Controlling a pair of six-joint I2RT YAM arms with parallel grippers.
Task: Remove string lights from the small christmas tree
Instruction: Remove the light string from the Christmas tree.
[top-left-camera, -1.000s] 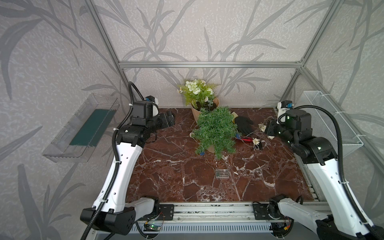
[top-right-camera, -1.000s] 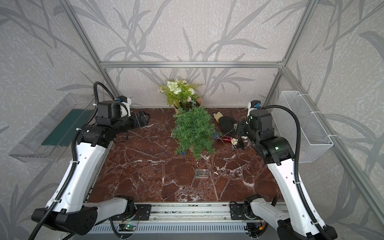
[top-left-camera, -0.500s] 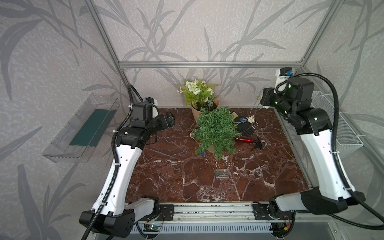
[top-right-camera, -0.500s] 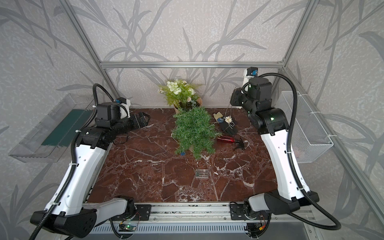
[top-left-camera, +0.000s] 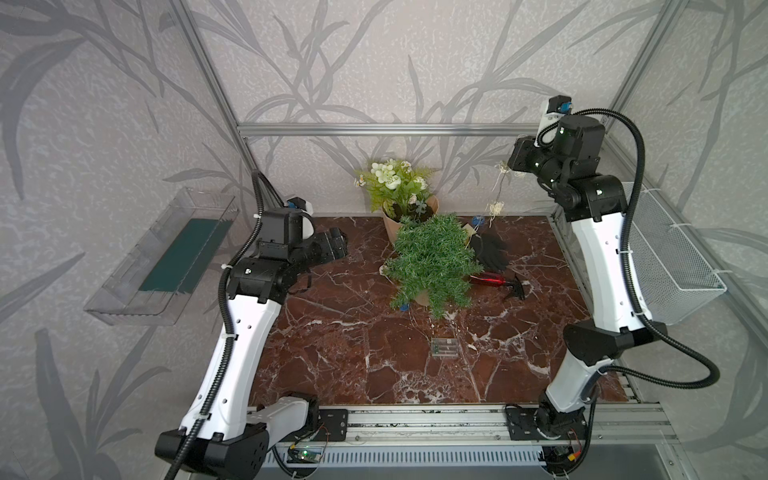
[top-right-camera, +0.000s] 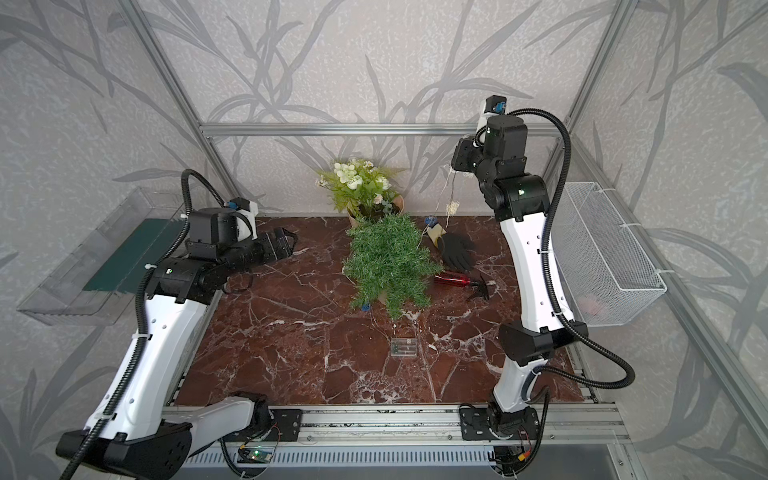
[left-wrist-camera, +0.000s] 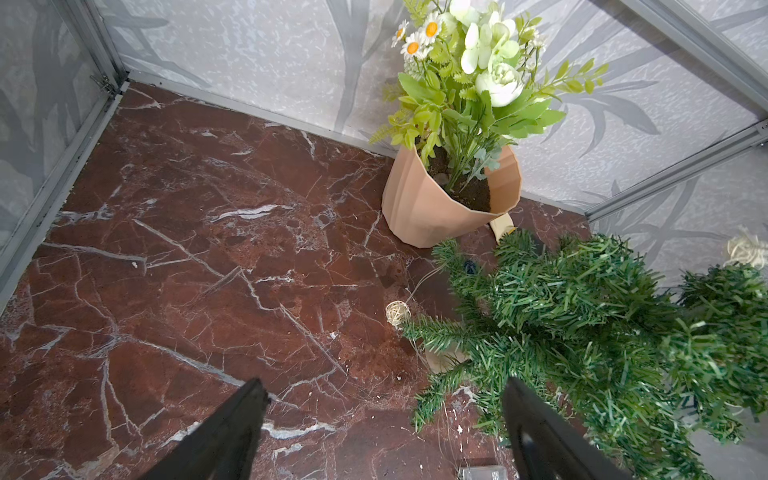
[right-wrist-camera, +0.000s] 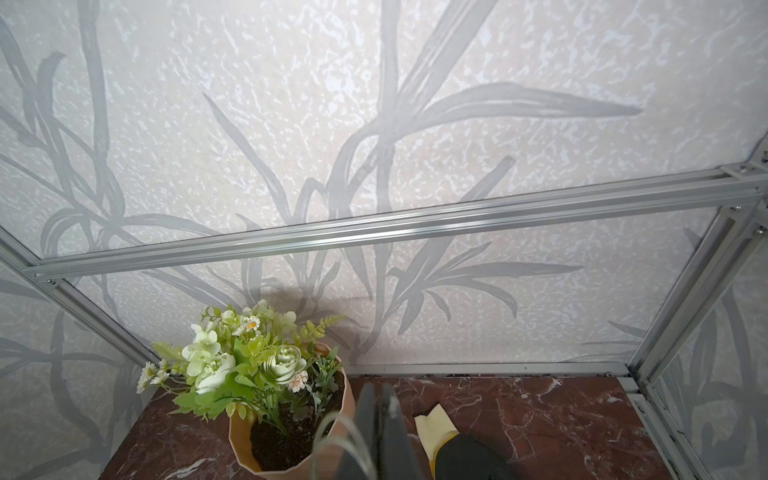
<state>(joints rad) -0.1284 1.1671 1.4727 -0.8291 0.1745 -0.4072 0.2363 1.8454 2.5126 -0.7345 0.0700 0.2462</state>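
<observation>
Top views are both showing the clear battery box (top-left-camera: 444, 347) lying on the near part of the table (top-left-camera: 332, 353), just before the small christmas tree (top-left-camera: 432, 262) at centre. Well left of the tree, the left gripper (top-left-camera: 338, 245) is hovering wide open, holding nothing. Far right, the right gripper (top-left-camera: 512, 161) is pinching the string lights (top-left-camera: 496, 206) high up, their balls dangling towards the treetop

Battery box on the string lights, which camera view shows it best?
Both top views: the battery box lies whole and uncovered on the marble table, nearer the robot than the small christmas tree. The left wrist view catches only a sliver at the picture's edge. The right wrist view misses it entirely.
</observation>
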